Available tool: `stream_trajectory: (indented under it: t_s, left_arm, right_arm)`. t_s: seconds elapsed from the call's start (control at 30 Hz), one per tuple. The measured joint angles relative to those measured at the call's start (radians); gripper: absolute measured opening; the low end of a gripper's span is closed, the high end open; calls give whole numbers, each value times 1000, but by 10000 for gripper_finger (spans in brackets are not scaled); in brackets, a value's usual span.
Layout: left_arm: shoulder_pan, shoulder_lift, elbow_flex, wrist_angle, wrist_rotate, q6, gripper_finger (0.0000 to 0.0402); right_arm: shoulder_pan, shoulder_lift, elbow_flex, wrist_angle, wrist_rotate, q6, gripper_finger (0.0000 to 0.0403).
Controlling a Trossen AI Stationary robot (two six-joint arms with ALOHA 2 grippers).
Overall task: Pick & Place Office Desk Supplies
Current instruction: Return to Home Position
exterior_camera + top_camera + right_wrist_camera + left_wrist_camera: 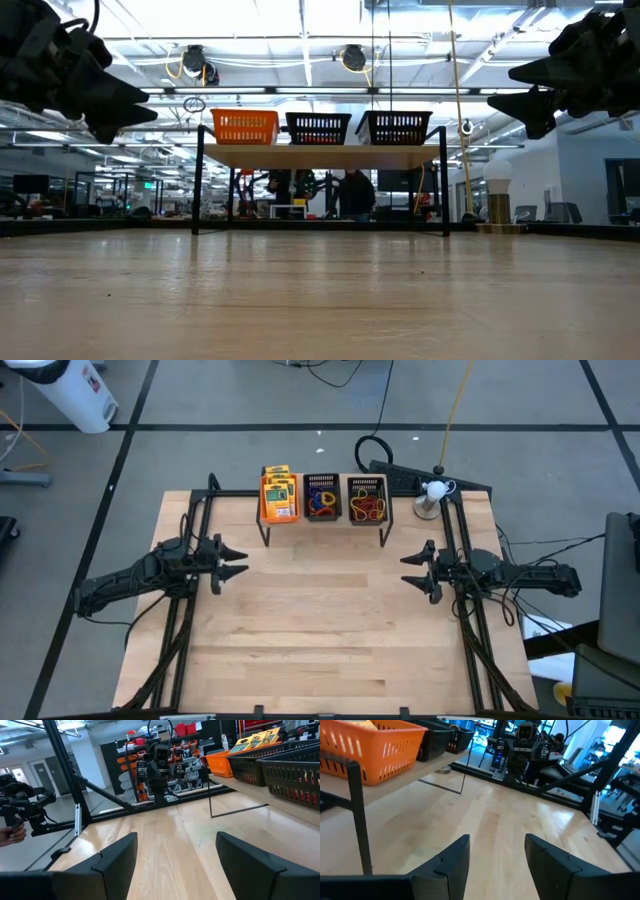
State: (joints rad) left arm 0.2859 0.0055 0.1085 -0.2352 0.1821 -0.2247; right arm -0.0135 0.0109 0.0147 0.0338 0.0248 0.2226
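Watching remotely, I saw left pincer [238,562] raised over pale wooden desk [320,640], left side, fingers spread, empty. Right pincer [408,570] likewise, right side. Orange mesh bin [280,516] with yellow-and-green rectangular packs [278,488], middle black mesh bin [307,498] and end black mesh bin [386,500] with coloured rubber-band loops [368,508] sat in row on light wooden shelf [320,156] at desk's far edge.

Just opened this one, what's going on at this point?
Nothing is being handled. The orange bin, holding yellow-and-green packs, the middle black bin and the right black bin, both holding rubber bands, stand in a row on the wooden shelf at the table's far edge. The left tool and right tool hover open and empty at either side, pointing inward. The sorting looks done.
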Motion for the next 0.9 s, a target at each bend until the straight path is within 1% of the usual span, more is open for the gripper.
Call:
stream_trajectory:
  t_s: [0.13,0.2,0.23,0.47,0.9]
  left_arm:
    - [0,1,0,-12,0,-81,184]
    - [0,1,0,-78,0,-95,184]
    - [0,5,4,-109,-1,-87,184]
    - [0,46,6,-102,-1,-6,184]
    - [0,48,6,-101,-1,-16,184]
  right_arm:
    - [0,0,-1,0,0,0,262]
    - [0,0,-1,0,0,0,261]
    - [0,0,-1,0,0,0,260]
    - [0,0,-1,0,0,0,262]
    - [0,0,-1,1,0,0,259]
